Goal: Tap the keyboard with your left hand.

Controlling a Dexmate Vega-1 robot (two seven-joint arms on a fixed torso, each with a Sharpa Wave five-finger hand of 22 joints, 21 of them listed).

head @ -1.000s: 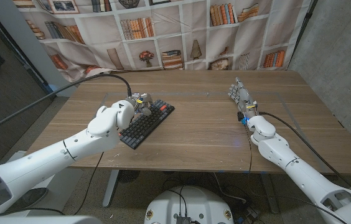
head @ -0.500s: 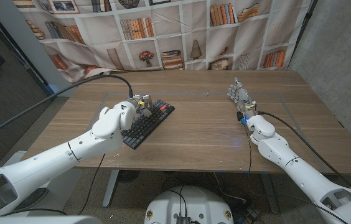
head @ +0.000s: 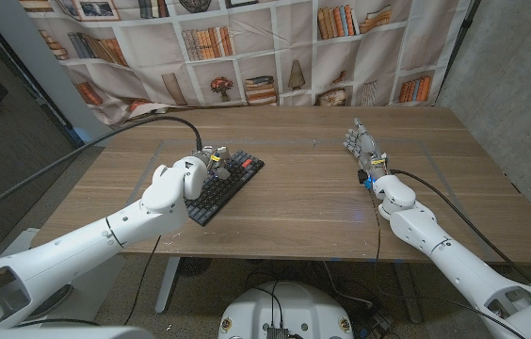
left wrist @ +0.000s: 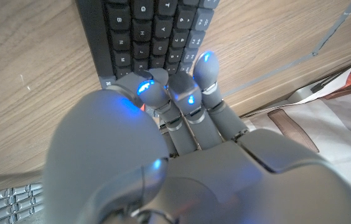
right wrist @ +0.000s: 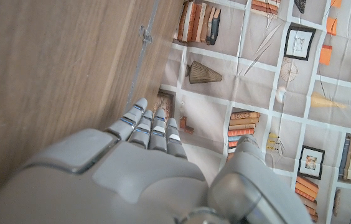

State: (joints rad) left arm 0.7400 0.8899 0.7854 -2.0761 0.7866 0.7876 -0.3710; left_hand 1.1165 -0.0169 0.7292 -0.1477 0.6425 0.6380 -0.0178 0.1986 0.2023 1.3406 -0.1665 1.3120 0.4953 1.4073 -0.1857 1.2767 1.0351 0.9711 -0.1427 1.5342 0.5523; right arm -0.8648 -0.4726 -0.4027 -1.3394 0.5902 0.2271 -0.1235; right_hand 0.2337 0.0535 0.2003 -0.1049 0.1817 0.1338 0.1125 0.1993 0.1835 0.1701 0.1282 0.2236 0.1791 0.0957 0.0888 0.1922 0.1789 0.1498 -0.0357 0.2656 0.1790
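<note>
Reaching over the black rectangular keyboard (head: 226, 185), the white left hand (head: 211, 160) held nothing, its grey fingers (left wrist: 191, 99) curled and close together above the keys. Well apart from the keyboard, across the brown wooden table (head: 303, 198), the right hand (head: 362, 146) grasped nothing, fingers straight.

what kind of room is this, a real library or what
Probably a lab or test room, not a library: the bookshelves are printed on a hanging backdrop, beside a bare concrete wall, with a lone keyboard on a wooden table.
</note>
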